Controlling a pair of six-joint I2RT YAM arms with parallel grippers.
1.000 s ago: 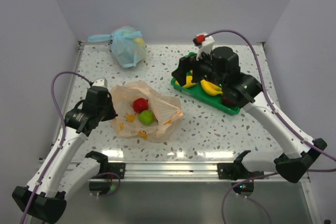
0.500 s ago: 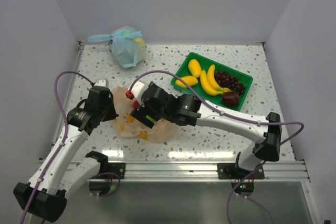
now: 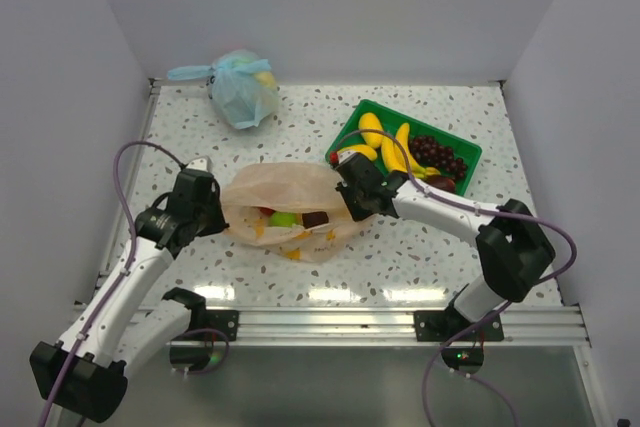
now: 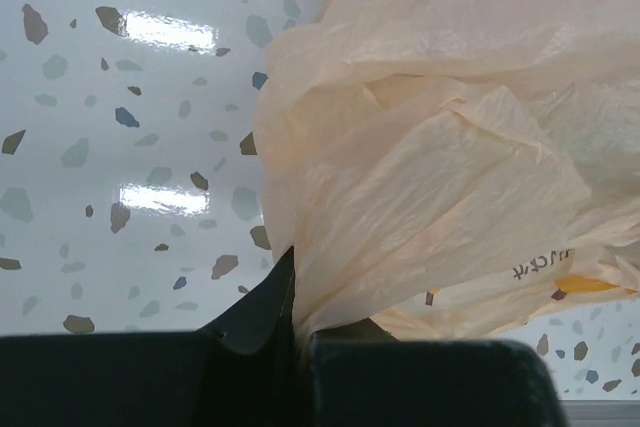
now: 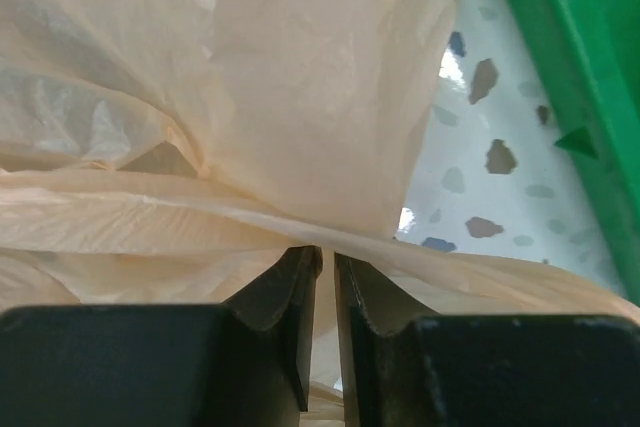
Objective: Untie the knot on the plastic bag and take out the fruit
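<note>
Spreading the plastic bag (image 3: 285,185) open
Left jaws clench its rim and right jaws are at it, slightly apart, bag stretched between them (untied, it seems); next, one side should reach the fruit (image 3: 284,218) inside.

The plastic bag (image 4: 430,147) is thin, crinkled film, translucent with a soft sheen. The table (image 4: 120,97) beneath is smooth speckled stone, glossy and mirroring the lamps. At two o'clock from the bag, the tray (image 3: 412,123) looks like smooth green plastic.
</note>
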